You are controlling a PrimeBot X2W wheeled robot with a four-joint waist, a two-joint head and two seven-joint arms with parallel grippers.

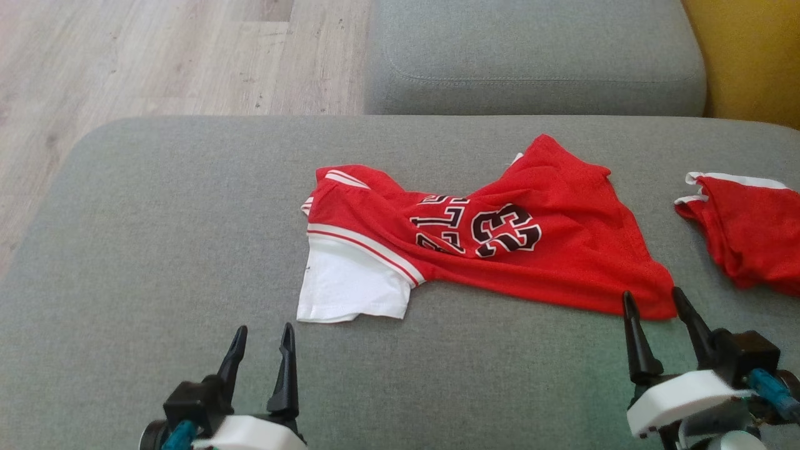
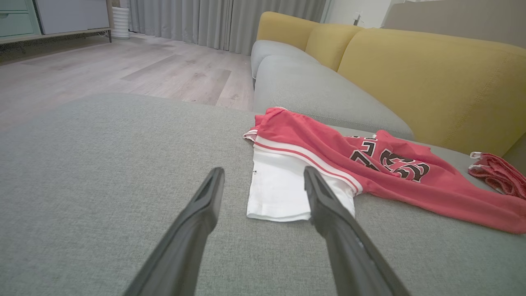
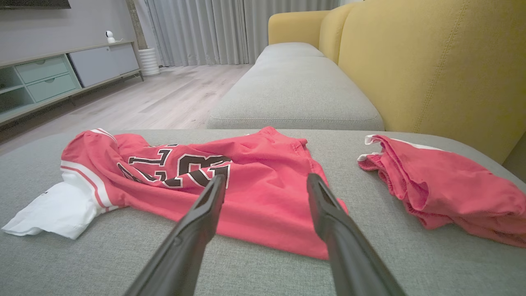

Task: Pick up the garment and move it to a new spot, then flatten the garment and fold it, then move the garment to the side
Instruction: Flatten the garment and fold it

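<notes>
The garment (image 1: pixel 500 244) is a red jersey with black-and-white numbers and a white sleeve, lying rumpled on the grey sofa seat (image 1: pixel 156 250). In the left wrist view the garment (image 2: pixel 370 168) lies just ahead and right of the fingers; in the right wrist view the garment (image 3: pixel 246 181) spreads directly in front. My left gripper (image 1: pixel 264 334) stands open near the front edge, a short way short of the white sleeve. My right gripper (image 1: pixel 654 300) is open too, its tips at the jersey's near right hem. Both hold nothing.
A second red garment (image 1: pixel 747 234) with white trim lies crumpled at the seat's right edge. Another grey cushion (image 1: pixel 531 56) sits beyond, yellow backrest (image 3: pixel 431 61) to the right, wooden floor (image 1: pixel 125 56) to the left. A cabinet (image 3: pixel 53 78) stands far off.
</notes>
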